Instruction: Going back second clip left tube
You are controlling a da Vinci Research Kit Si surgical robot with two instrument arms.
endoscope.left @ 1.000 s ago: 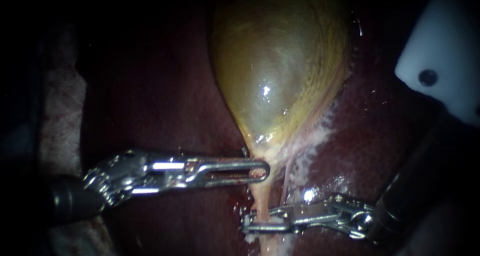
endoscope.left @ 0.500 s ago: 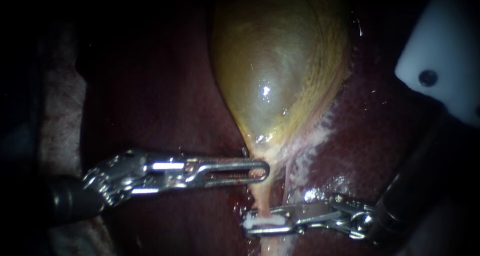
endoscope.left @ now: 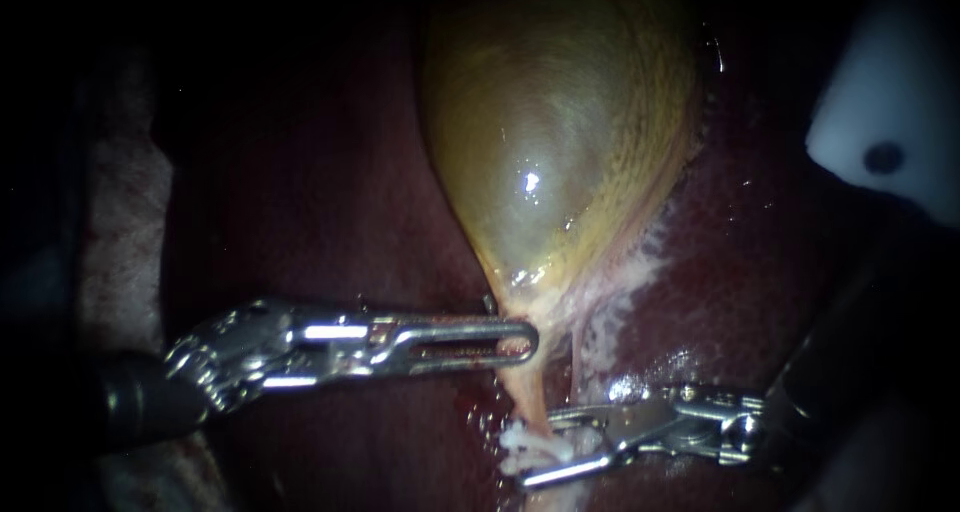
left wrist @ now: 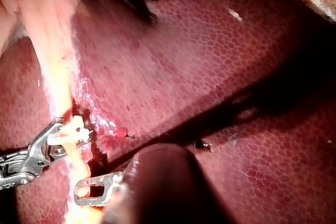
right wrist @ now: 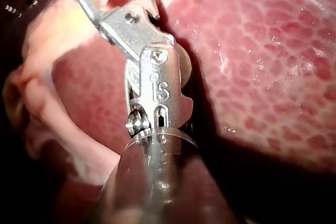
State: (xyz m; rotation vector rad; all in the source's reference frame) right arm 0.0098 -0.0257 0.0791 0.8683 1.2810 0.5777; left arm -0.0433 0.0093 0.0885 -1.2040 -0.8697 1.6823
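Where the endoscope view is scanned from its left edge, a pale, blood-flecked strip [endoscope.left: 115, 222] is met first, with the dark red liver [endoscope.left: 300, 172] beside it. The left instrument [endoscope.left: 525, 342] is seen reaching in from the lower left. Its slotted jaws are pressed together, and the narrow neck of the gallbladder [endoscope.left: 550, 152] is pinched at their tip. The yellow-green body of that organ is spread across the upper centre. Below the neck, the left tube [endoscope.left: 527, 397] is seen running toward the bottom edge, and a white clip [endoscope.left: 518, 444] is seated across it at lower centre. The right instrument [endoscope.left: 540, 447], seen at the lower right, is held with its jaws spread apart, one above and one below the clip. A white block [endoscope.left: 890, 122] with a dark hole is placed at the upper right.

In the left wrist view, the left instrument's jaws are largely hidden by its own dark shaft [left wrist: 163, 182]. In the right wrist view, the tissue ahead is partly covered by the instrument's metal wrist [right wrist: 157, 93].
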